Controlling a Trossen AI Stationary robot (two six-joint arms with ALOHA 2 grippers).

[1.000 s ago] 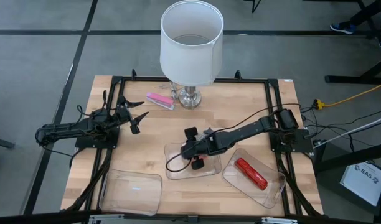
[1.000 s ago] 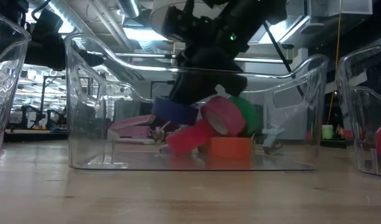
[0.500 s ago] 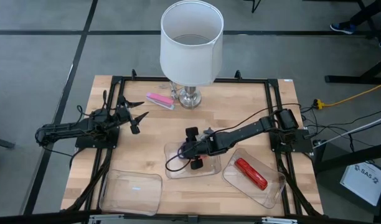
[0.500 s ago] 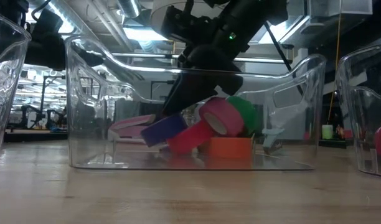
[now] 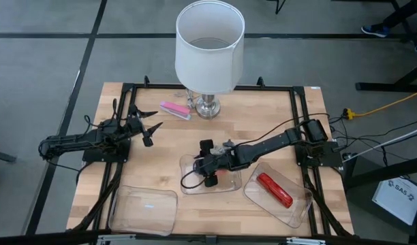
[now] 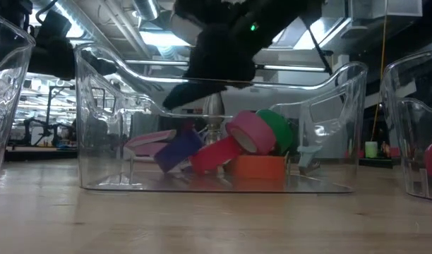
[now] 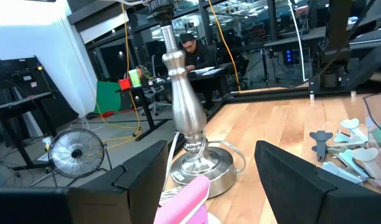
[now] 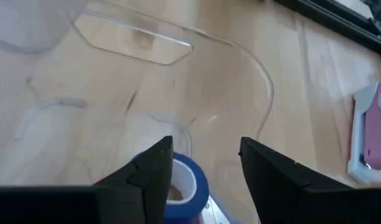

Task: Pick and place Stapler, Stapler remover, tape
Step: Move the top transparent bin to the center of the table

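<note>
My right gripper (image 5: 209,177) (image 8: 203,155) hangs open over the middle clear bin (image 5: 188,188), its fingers either side of and above the blue-purple tape roll (image 8: 180,182). That roll (image 6: 177,149) rests on the bin floor, tilted against the red roll (image 6: 216,155). Pink (image 6: 248,132), green (image 6: 278,127) and orange (image 6: 262,167) rolls are piled beside them. A red stapler (image 5: 274,189) lies in the right bin. A pink stapler (image 5: 175,109) (image 7: 184,199) lies near the lamp base. My left gripper (image 5: 151,129) waits open at the table's left side.
A lamp with a white shade (image 5: 209,44) and a metal base (image 7: 190,155) stands at the table's far middle. An empty clear bin (image 5: 144,209) sits near left. Pale-blue staple removers (image 7: 340,146) lie on the wood beyond the middle bin. A person sits at a desk in the room behind.
My right gripper let go of the blue-purple roll and rose a little above the middle bin. The roll tipped out of the fingers, dropped to the bin floor and now leans against the red roll.
</note>
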